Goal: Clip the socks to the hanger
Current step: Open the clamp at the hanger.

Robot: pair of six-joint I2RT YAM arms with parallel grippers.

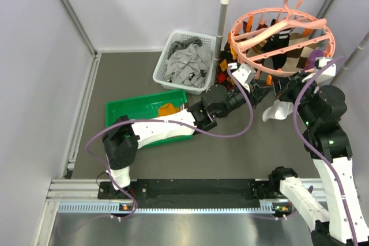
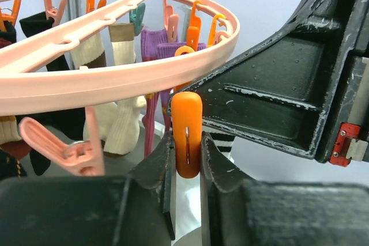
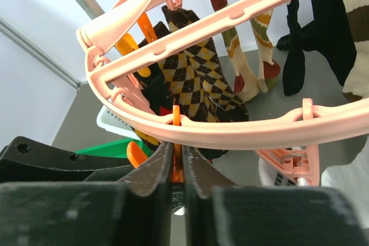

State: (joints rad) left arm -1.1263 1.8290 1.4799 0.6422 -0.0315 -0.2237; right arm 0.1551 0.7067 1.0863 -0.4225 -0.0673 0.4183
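The salmon-pink ring hanger (image 1: pixel 282 38) hangs by its hook from the rail, with several socks clipped around it. My left gripper (image 2: pixel 187 154) reaches under its rim (image 2: pixel 115 79) and is shut on an orange clip (image 2: pixel 187 125) that hangs from the rim. Just behind that clip, my right gripper (image 3: pixel 177 159) is shut, with the orange clip (image 3: pixel 176 120) showing in the slit between its jaws. A white sock with black stripes (image 1: pixel 278 110) hangs below the two grippers, its cuff (image 2: pixel 222 142) at the right gripper's tips.
The white rail stand (image 1: pixel 222 21) carries the hanger. A white basket (image 1: pixel 167 44) of grey garments and a green tray (image 1: pixel 115 110) lie to the left. Argyle socks (image 3: pixel 202 79) and other socks hang from the ring. A free pink clip (image 2: pixel 63 148) dangles at left.
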